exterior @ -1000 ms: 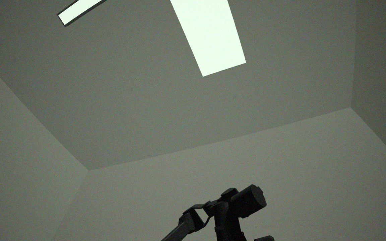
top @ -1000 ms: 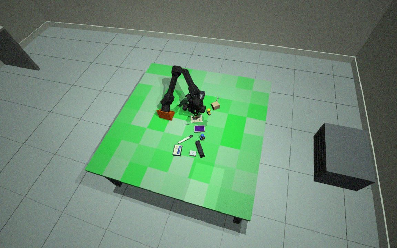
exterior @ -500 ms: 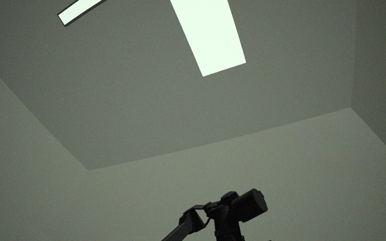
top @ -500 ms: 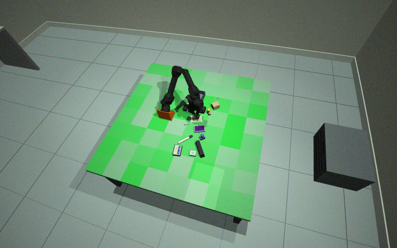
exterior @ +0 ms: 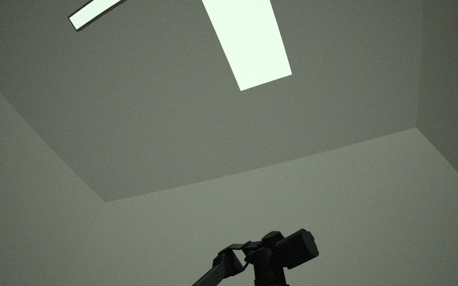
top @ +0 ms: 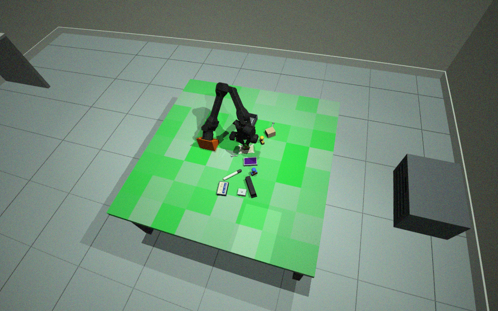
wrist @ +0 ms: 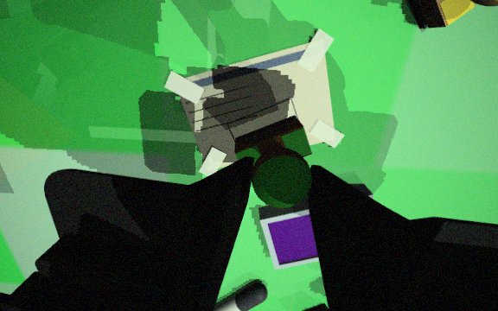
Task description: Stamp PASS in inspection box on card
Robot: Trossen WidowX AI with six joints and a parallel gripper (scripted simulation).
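Pincer (wrist: 280,170) clamps the green-knobbed PASS stamp (wrist: 282,180) low over the taped card (wrist: 314,97), toward its 6 o'clock edge; any sideways drift risks a smeared, out-of-box print.

text: none legible | card (wrist: 314,99): ruled lines only, no readable print
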